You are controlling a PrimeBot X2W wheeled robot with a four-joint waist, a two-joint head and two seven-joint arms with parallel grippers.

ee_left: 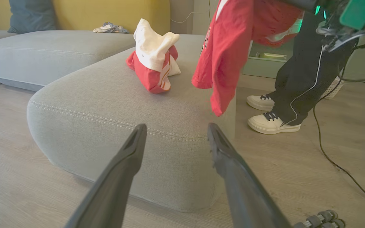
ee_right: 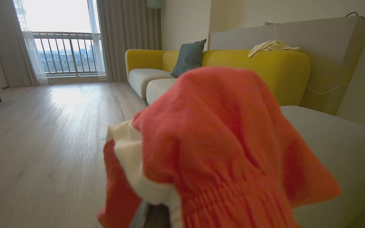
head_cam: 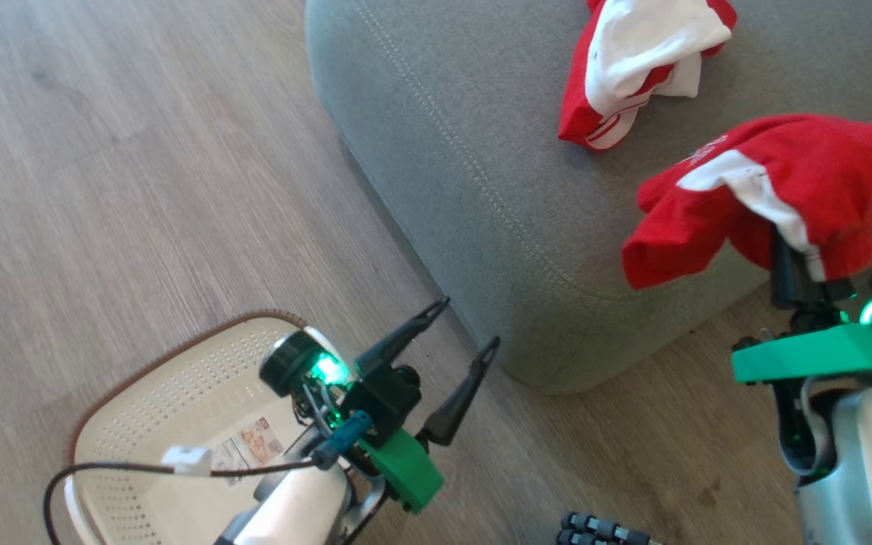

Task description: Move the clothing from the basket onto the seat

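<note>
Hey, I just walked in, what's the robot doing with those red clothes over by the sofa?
The robot is moving clothes from the basket to the seat. Its right gripper is shut on a red garment with a white band, draped over it at the seat's corner, not yet set down. Another red and white garment already lies on the seat. The left gripper is open, holding nothing, beside the basket. A person stands nearby.
</note>
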